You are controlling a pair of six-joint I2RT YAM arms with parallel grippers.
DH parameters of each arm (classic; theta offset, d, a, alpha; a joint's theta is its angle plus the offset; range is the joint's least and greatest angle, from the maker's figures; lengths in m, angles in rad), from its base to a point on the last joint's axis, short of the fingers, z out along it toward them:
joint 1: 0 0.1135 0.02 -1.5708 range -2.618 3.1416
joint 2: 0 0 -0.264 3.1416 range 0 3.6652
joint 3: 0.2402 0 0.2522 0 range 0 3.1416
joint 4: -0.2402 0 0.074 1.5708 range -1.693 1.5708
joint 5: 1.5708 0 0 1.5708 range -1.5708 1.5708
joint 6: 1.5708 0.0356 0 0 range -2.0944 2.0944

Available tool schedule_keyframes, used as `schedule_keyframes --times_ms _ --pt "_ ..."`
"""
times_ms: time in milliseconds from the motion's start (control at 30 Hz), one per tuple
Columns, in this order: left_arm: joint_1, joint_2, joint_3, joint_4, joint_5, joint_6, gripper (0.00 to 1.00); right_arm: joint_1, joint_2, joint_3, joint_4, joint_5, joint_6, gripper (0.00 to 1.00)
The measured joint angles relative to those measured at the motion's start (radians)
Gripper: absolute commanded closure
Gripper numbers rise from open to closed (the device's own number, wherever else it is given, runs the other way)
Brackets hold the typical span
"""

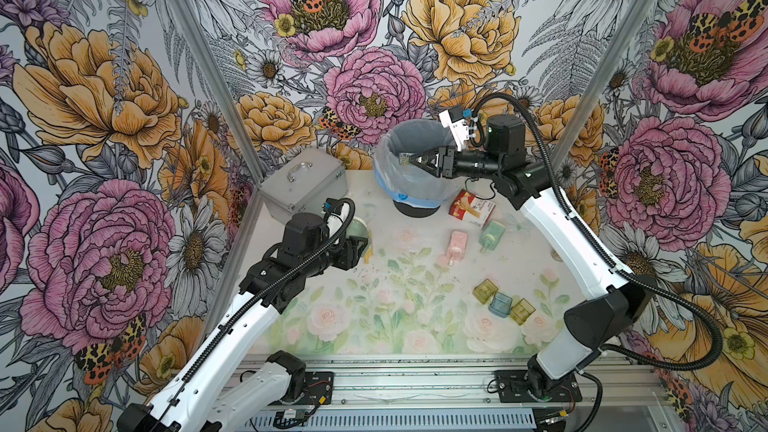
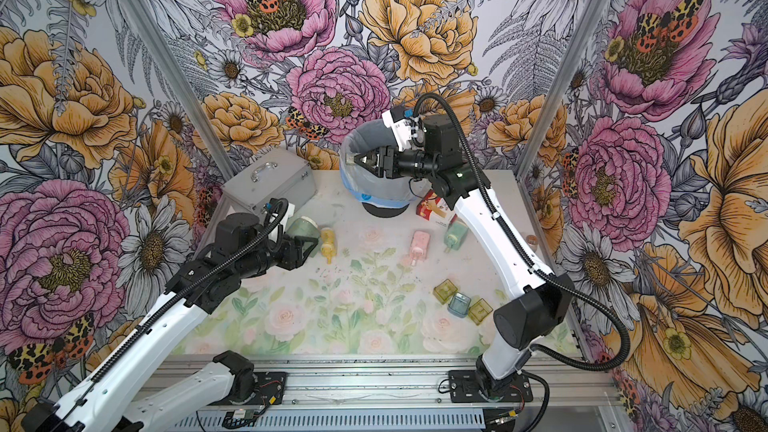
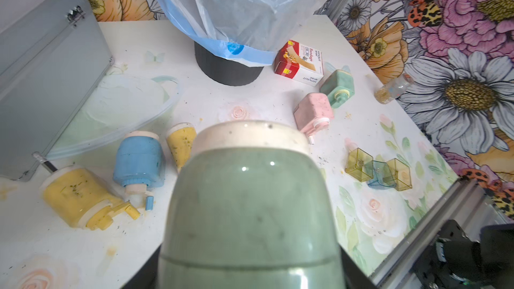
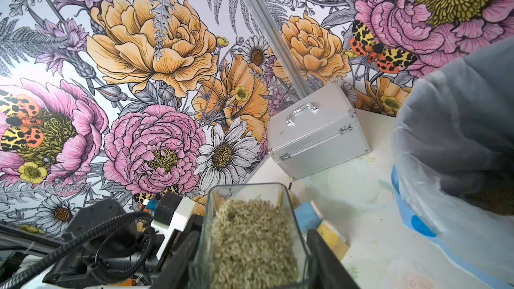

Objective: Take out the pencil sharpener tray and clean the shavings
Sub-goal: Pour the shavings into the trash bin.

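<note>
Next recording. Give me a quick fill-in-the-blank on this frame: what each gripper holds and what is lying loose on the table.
1. The right gripper holds a clear tray packed with ____.
2. The left gripper is shut on a ____ sharpener.
3. Of the three loose trays lying side by side on the table, the middle one is ____.

Missing words: shavings; green; blue.
</note>
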Motion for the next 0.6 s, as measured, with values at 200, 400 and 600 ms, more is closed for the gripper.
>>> schedule_keyframes --times_ms 200,400,600 --pt "-0.111 0.0 -0.05 0.067 -0.215 -0.032 1.0 -0.008 0.093 0.083 0.0 0.001 0.064 0.58" --pt "-0.126 0.0 -0.111 0.145 -0.334 -0.07 1.0 -0.028 0.166 0.162 0.0 0.007 0.153 0.59" --pt "-0.148 0.019 -0.116 0.216 -0.395 -0.096 1.0 -0.055 0.239 0.24 0.0 0.018 0.256 0.6"
